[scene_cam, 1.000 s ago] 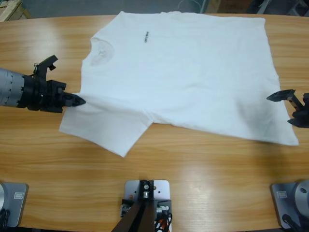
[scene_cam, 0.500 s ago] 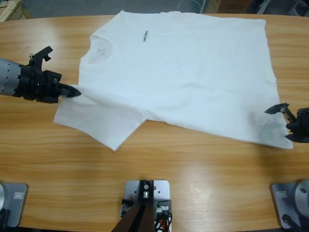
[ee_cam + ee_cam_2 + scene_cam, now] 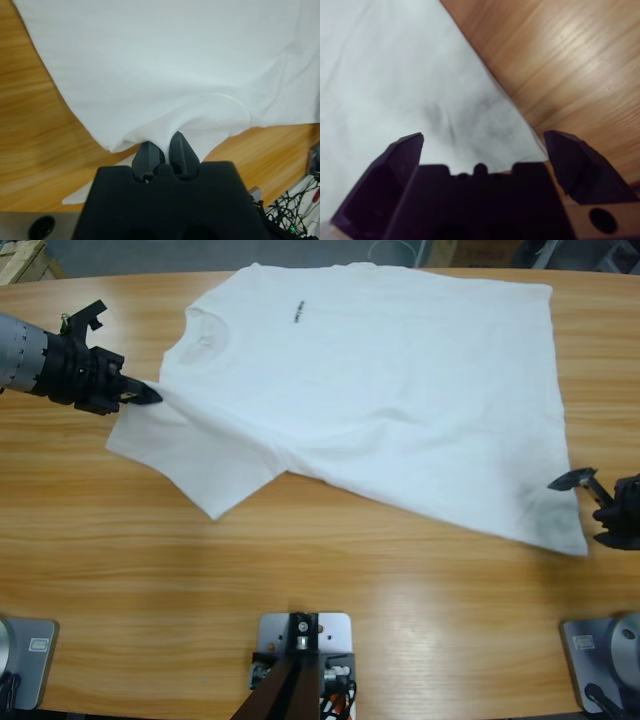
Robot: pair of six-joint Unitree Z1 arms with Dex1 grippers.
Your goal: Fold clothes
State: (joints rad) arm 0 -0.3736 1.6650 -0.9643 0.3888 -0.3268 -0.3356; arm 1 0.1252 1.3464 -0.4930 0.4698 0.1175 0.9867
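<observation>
White T-shirt (image 3: 380,390) flat, chest-up, askew on table.

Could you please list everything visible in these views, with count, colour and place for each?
T-shirt: one, white, small black print on the chest, spread across the middle of the table, one sleeve area pinched at the left.
Table: one, long, light brown wood, under everything.
Cables: a dark tangle, beyond the table edge, at the lower right of the left wrist view.
Left claw: one, black, on a silver-grey arm coming in from the left edge of the high view, jaws shut on the T-shirt's cloth.
Right claw: one, black, at the right edge of the high view, jaws open over the T-shirt's bottom corner.
</observation>
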